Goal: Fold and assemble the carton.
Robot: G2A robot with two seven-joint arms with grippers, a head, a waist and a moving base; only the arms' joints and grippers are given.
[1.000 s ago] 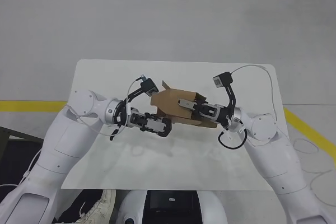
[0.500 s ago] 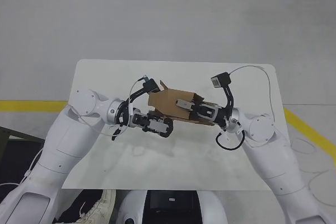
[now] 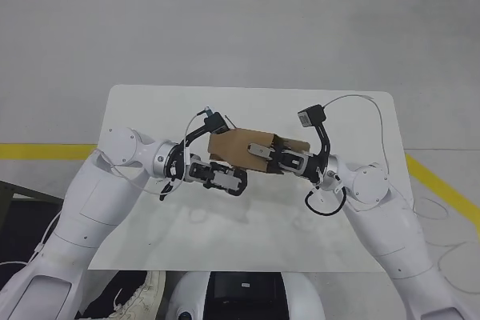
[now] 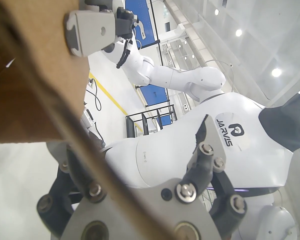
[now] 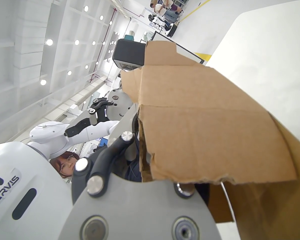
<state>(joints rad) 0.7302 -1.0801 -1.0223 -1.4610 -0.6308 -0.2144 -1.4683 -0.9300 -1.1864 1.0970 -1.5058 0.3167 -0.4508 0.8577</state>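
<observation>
Carton (image 3: 244,148) first: it sits over the middle of the table (image 3: 144,232), between my two arms. It is half opened, with a loose flap sticking out at its far left corner. Its bottom doesn't touch the table.

My right gripper (image 3: 262,151) is pinched onto the carton's top wall from the right end. My left gripper (image 4: 132,148) has its jaws wide apart. A thin edge of the carton runs close in front of the left wrist camera, not between them.

I think the job now is to push the carton into a square shape. I should hold tight with the right and move the left to close softly on an edge. Then I should bend slowly, only along the fold lines. One edge looks ragged, so a hard tug could rip it.
</observation>
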